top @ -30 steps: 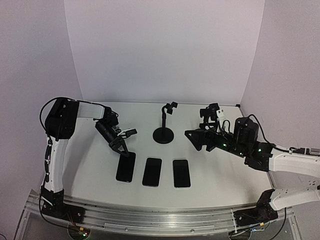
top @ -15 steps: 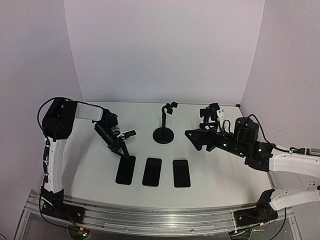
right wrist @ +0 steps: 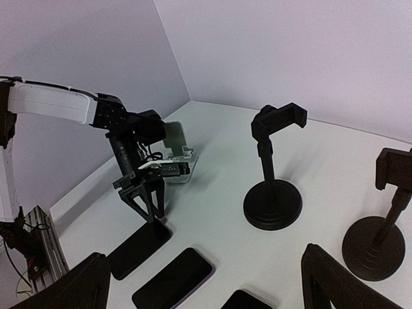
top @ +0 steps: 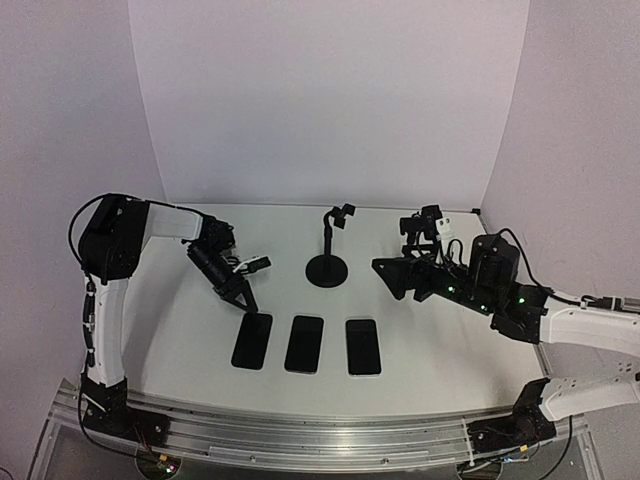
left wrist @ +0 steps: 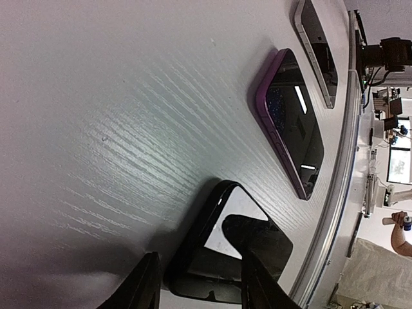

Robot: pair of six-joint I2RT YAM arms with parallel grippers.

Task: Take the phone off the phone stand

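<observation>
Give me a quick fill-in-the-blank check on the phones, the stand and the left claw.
The phones lying flat on the table number ___.
The clamp of the centre phone stand holds ___.
The left claw, jaws open, hangs by the far end of the ___ phone in the row.
Missing words: three; nothing; leftmost.

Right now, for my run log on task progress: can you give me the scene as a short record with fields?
phones: three lying flat in a row: left phone, middle phone, right phone
centre stand: upright, clamp empty
second stand: upright, right of the centre one
left gripper: open, over the left phone's far end
right gripper: open, holding nothing, right of the centre stand
</observation>
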